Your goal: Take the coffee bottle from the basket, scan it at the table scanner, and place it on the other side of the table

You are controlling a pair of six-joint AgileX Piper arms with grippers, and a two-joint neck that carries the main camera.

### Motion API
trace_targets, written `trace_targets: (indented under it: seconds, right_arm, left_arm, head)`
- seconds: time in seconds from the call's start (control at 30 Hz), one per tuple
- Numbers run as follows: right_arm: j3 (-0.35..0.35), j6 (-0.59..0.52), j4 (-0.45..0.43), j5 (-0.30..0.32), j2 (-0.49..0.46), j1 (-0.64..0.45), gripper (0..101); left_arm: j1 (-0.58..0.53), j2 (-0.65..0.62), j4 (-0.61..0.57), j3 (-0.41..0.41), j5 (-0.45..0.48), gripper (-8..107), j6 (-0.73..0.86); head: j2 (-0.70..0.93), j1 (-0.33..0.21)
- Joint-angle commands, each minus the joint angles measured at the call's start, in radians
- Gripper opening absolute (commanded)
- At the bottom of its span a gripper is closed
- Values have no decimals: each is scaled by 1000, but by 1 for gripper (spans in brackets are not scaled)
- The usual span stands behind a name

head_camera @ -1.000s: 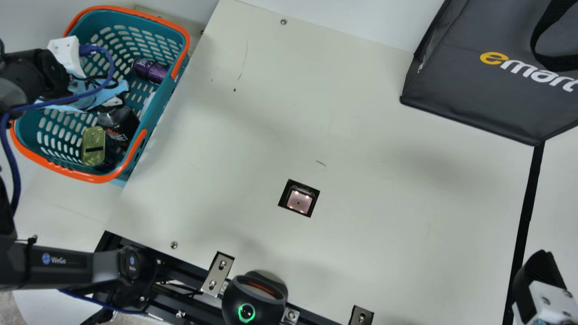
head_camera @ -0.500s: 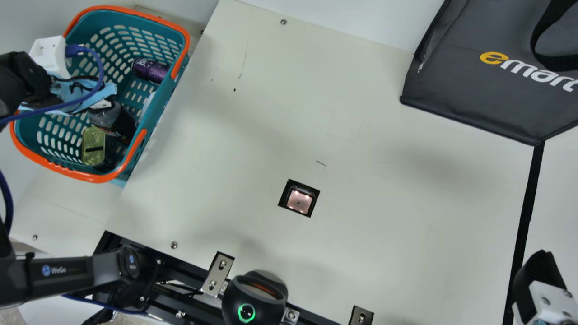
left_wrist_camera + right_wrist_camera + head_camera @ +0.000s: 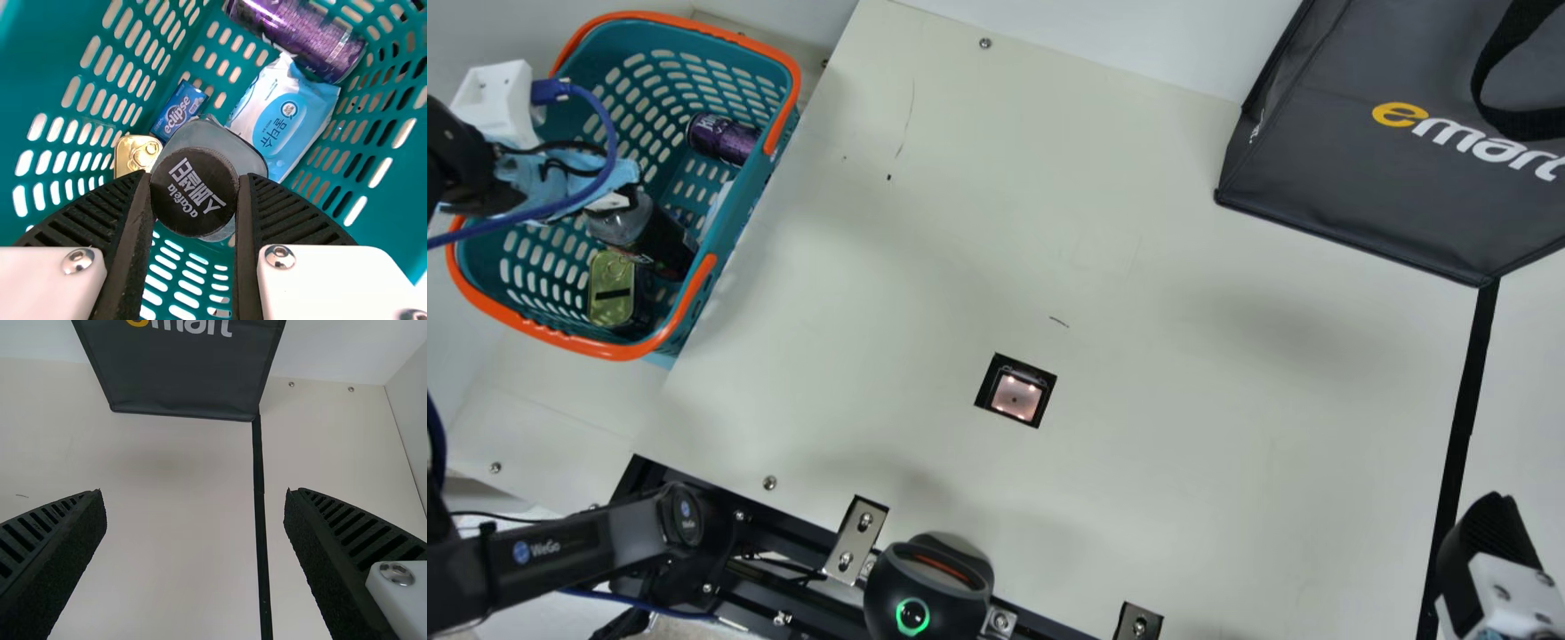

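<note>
- Here's the coffee bottle (image 3: 660,242), inside the basket (image 3: 627,353), leaning now; its cap end has swung towards the main view's left edge.
- The left gripper (image 3: 195,179) has its fingers drawn in on either side of the black cap (image 3: 193,207), pressed against it, and it has moved the same way. So the grip seems to be working, though I can't tell whether the base is off the bottom.
- Close by, the gold tin (image 3: 611,289) and purple can (image 3: 725,140) haven't budged; the bottle might snag on the tin or the rim.
- Next it wants a straight lift, then over to the lit scanner (image 3: 1016,397).
- The right gripper (image 3: 195,495) hasn't stirred: fingers wide apart, nothing between them, over the table's far side.
</note>
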Motion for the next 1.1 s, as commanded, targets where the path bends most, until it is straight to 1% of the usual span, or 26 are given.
trace_targets:
  seconds: [0.0, 0.37, 0.63, 0.83, 1.07]
  right_arm:
    - [0, 0, 0, 0, 0, 0, 95]
    - [0, 0, 0, 0, 0, 0, 95]
    - [0, 0, 0, 0, 0, 0, 95]
    - [0, 0, 0, 0, 0, 0, 95]
    - [0, 0, 0, 0, 0, 0, 95]
  left_arm:
    - [2, -13, -9, -9, 12, -8, 9]
    - [1, -97, -51, -79, 74, -8, 52]
    - [-21, -168, -51, -137, 118, -8, 43]
    - [-57, -218, -36, -186, 156, -8, 0]
    - [-136, -263, 9, -248, 201, -8, -92]
  head:
    - [4, -29]
    - [4, -29]
    - [4, -29]
    - [4, -29]
    - [4, -29]
